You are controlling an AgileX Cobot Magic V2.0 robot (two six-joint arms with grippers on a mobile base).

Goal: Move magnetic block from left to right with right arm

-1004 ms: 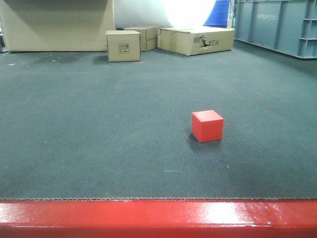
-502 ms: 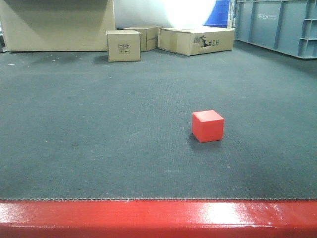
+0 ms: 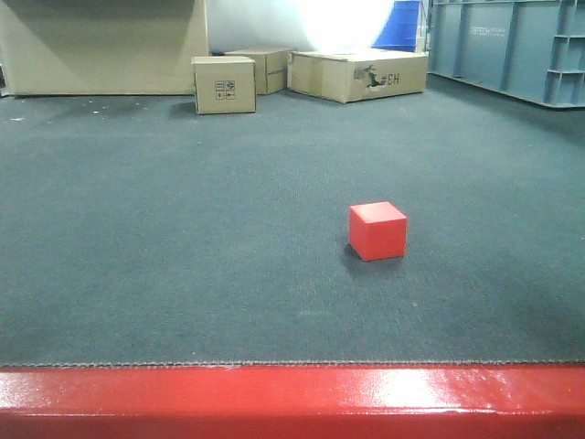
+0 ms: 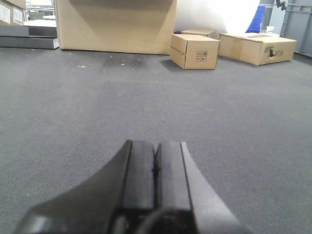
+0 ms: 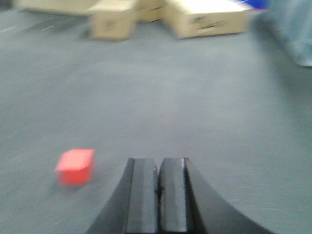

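The magnetic block [image 3: 377, 230], a small bright red cube, rests on the dark grey carpet a little right of centre in the front view. In the blurred right wrist view the block [image 5: 75, 166] lies to the left of my right gripper [image 5: 159, 163], apart from it. That gripper is shut with nothing between its black pads. My left gripper [image 4: 155, 146] is also shut and empty, well above bare carpet; the block is out of its view. Neither arm appears in the front view.
Brown cardboard boxes [image 3: 224, 84] [image 3: 358, 74] stand at the far edge of the carpet, with a large one [image 4: 115, 25] at the back left. Blue-grey crates [image 3: 512, 46] line the far right. A glossy red edge [image 3: 292, 402] runs along the near side.
The front view has shifted slightly: the block and the boxes sit a few pixels further left in the frame than before. The block's place on the carpet looks unchanged.
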